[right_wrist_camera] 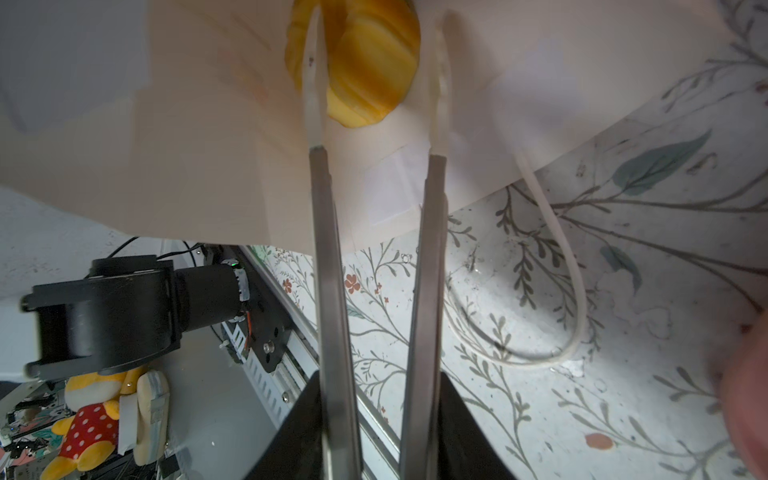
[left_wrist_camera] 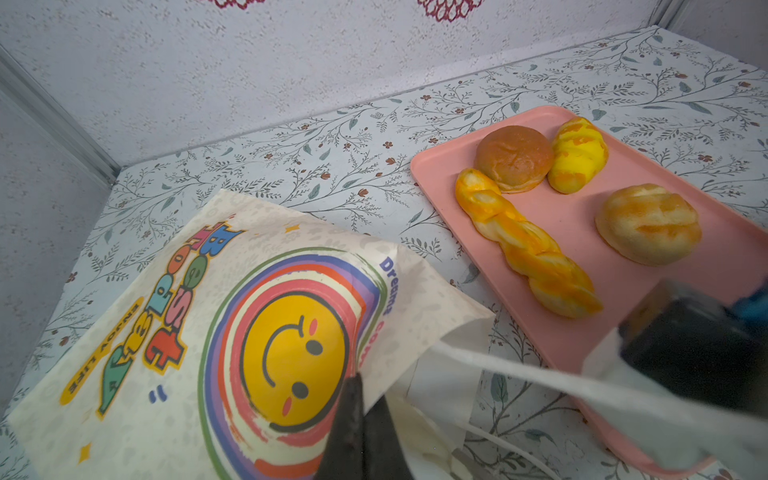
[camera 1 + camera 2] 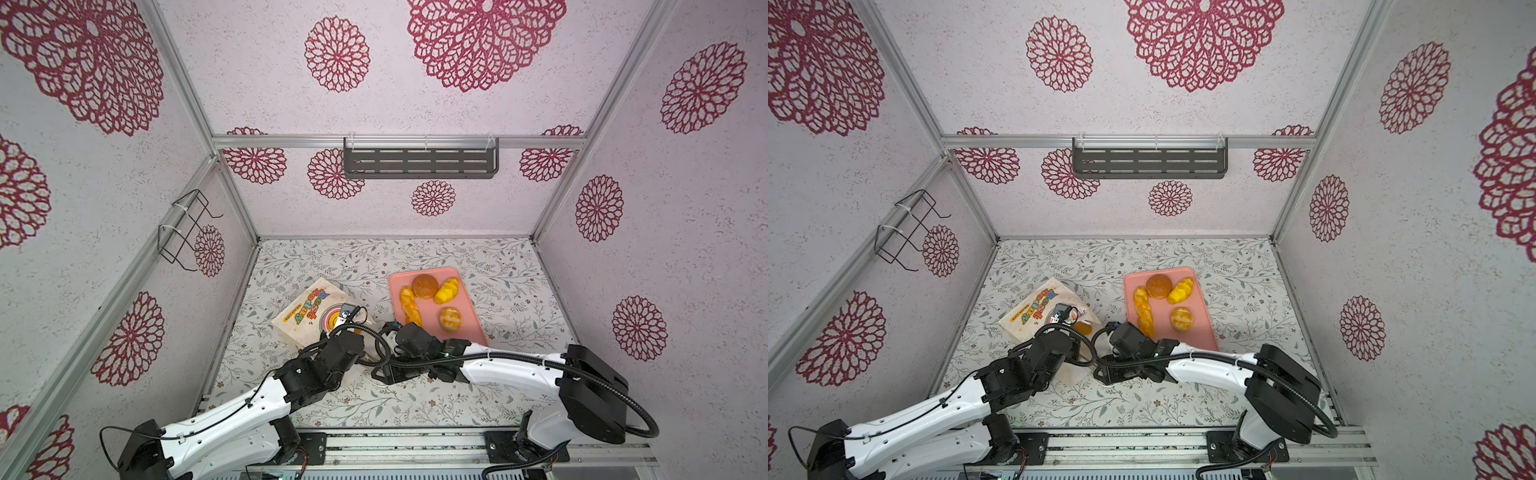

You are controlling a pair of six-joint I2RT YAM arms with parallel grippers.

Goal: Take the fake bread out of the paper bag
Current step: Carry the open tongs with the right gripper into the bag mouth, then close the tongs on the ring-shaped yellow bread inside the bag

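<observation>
The paper bag (image 3: 307, 316) (image 2: 166, 332) lies on its side on the floral worktop (image 3: 332, 257), printed face up, just left of the pink tray (image 3: 469, 299) (image 2: 569, 224), mouth toward the arms. Up top, the left gripper (image 2: 357, 415) is clamped tight on the upper lip of the bag's mouth, right by the smiley print (image 2: 295, 357), with that lip raised off the worktop.

And the right gripper (image 1: 376, 50) is in through the opening. Its long fingers (image 1: 328, 249) stand a narrow gap apart, tips inside the bag at a ribbed golden pastry (image 1: 365, 75). One tip crosses in front of it, the other sits at its edge, and I cannot tell whether they are squeezing it. The pastry also shows at the mouth in a top view (image 3: 1086, 328).

Over on the tray, four pieces of fake bread are out already:
- a brown round bun (image 3: 424, 286) (image 2: 513, 158)
- a yellow roll (image 3: 446, 290) (image 2: 579, 156) touching it
- a braided stick (image 3: 410, 306) (image 2: 528, 245) along the tray's left side
- a pale bun (image 3: 450, 319) (image 2: 648, 222) apart, nearer the arms

A white cord handle (image 1: 552, 232) loops loose on the worktop by the mouth
</observation>
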